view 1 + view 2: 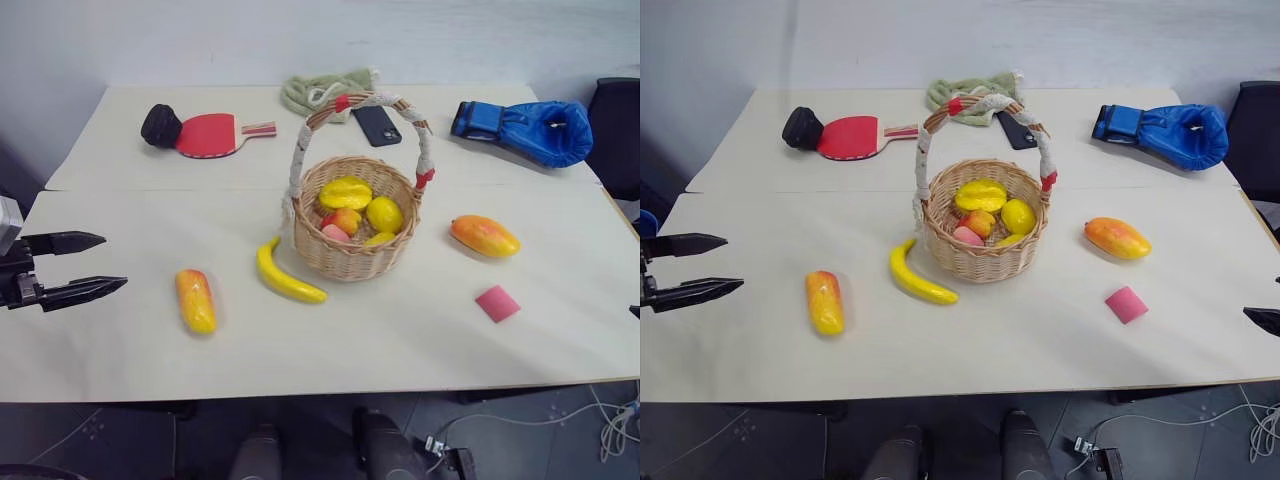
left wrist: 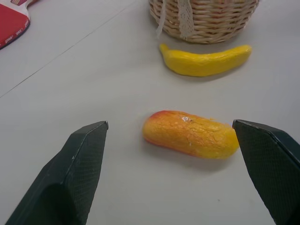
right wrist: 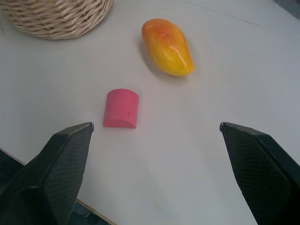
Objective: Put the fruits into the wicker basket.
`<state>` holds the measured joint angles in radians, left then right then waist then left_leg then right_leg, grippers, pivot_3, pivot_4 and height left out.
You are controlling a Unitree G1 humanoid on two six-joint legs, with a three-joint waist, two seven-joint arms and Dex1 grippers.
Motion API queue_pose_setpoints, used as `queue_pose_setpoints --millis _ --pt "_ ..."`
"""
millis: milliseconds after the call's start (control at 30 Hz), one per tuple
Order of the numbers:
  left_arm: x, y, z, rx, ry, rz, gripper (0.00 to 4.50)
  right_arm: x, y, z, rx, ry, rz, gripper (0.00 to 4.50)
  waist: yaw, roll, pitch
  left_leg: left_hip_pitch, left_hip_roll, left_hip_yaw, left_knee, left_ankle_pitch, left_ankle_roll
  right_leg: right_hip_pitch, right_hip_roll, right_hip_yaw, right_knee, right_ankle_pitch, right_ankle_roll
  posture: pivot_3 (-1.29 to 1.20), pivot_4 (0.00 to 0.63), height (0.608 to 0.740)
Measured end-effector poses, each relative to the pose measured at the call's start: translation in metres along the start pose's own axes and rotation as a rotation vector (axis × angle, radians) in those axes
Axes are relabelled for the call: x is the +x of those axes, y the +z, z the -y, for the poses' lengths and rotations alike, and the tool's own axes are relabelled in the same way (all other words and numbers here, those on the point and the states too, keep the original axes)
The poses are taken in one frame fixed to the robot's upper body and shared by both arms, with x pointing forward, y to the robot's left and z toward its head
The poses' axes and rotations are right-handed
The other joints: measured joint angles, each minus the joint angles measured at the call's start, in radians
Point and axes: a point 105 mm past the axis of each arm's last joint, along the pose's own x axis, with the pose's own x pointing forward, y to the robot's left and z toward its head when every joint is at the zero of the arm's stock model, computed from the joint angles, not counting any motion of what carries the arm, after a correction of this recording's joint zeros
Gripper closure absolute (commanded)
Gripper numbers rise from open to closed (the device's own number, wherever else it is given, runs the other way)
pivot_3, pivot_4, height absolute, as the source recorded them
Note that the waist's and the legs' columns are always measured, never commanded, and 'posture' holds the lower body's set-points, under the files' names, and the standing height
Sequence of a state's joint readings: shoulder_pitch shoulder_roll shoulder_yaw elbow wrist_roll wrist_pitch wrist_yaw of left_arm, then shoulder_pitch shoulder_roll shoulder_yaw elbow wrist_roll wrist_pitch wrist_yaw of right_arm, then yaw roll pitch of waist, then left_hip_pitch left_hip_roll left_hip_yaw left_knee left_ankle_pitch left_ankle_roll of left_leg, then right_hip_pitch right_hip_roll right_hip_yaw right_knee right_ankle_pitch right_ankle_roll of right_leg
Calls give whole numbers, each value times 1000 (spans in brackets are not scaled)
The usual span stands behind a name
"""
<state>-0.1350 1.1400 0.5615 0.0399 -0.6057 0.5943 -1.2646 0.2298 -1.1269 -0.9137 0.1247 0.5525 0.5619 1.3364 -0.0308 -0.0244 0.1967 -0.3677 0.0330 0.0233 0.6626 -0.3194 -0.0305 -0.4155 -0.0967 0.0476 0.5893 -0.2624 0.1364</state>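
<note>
Nearest the camera, at the left edge, the left gripper (image 1: 95,264) hung over the pale surface (image 1: 400,350) with its two black fingers spread wide and nothing between them. In the left wrist view the same fingers framed the left mango (image 2: 190,133), which lay on its side just beyond their tips, untouched.

Moving rightward, that left mango rested apart from the banana (image 1: 286,275), whose curve lay close against the foot of the wicker basket (image 1: 352,255). The basket stood upright near the middle of the surface, its tall handle wrapped in white cord with red ties. Inside it sat several small fruits (image 1: 345,192), yellow ones and a reddish one.

Right of the basket, and clear of it, the right mango (image 1: 484,236) lay on the surface. Nearer the front edge was a thick pink block with a rounded top. The right gripper (image 3: 157,129) hovered beyond it, fingers spread and empty, pointing toward the pink block and the mango behind it.

Along the far side, left to right, lay a red paddle (image 1: 208,134), a green cloth (image 1: 322,90), a dark phone (image 1: 377,125) and a blue boxing glove (image 1: 528,128).
</note>
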Motion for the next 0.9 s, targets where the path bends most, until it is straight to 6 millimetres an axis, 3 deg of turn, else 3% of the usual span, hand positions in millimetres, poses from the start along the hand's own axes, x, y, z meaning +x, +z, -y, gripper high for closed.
queue_pose_setpoints --millis 33,200,400,533,767,900 --pt "7 3 5 -14 -37 19 16 3 1 -1 6 -7 14 0 0 0 0 0 0 0 0 0 0 0 0 0 0 3 6 0 150 740" --pt "43 25 46 28 -282 56 16 27 4 -25 -4 30 53 0 2 0 0 0 0 -1 1 0 0 0 0 0 1 4 7 0 150 740" --pt "98 47 105 136 -586 122 16 92 -34 -59 42 41 20 0 3 -1 -1 -1 -1 -2 3 1 -1 1 1 2 1 5 9 0 150 740" --pt "113 64 114 183 -628 154 16 109 -44 -56 8 -12 -12 0 1 -1 -1 -1 -1 -3 3 1 -1 2 2 2 1 5 9 0 150 740" --pt "125 66 115 174 -663 150 16 139 -62 -50 49 -22 -53 0 2 -1 -1 -1 -1 -3 3 1 0 2 2 2 1 5 9 0 150 740" --pt "129 73 118 196 -679 168 0 146 -67 -50 70 -16 -70 881 3 0 -1 -1 -1 -3 3 1 0 1 2 2 1 4 9 0 150 740"
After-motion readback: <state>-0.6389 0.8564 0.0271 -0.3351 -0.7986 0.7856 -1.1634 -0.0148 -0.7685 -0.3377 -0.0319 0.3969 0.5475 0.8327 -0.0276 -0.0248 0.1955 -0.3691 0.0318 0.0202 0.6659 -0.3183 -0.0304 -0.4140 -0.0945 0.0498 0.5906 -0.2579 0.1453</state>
